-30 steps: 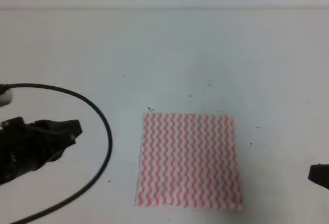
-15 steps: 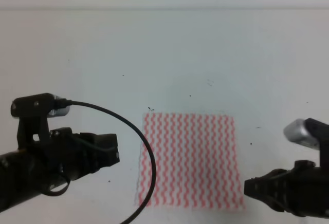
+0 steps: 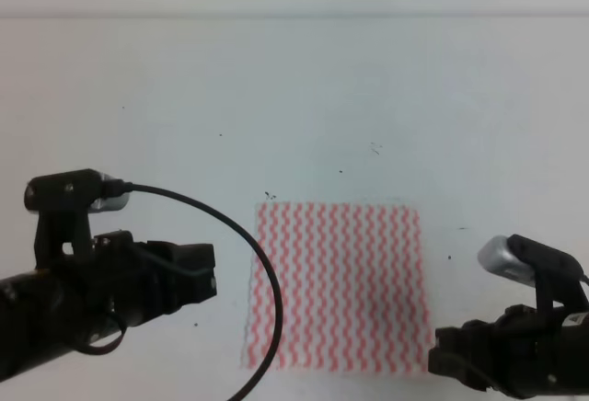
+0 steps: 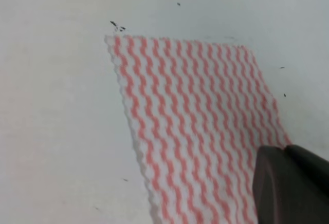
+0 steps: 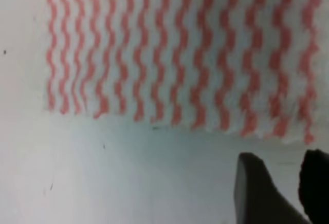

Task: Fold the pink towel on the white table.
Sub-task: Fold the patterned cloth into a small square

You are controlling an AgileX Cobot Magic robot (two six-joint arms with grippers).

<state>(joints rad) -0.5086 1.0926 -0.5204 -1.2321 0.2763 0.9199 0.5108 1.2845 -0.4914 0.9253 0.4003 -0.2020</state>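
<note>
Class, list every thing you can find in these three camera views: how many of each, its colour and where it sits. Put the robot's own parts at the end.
pink towel: one, white with pink-red wavy stripes, lying flat and unfolded on the table, near the front, a little right of centre.
white table: one, plain white, filling nearly the whole exterior view, with a few tiny dark specks just beyond the towel's far left corner.
cable: one, black, looping from the left arm over the towel's left edge.
left gripper: one, black, left of the towel, not touching it.
right gripper: one, black, by the towel's near right corner; its wrist view shows two fingers with a gap between them.
</note>
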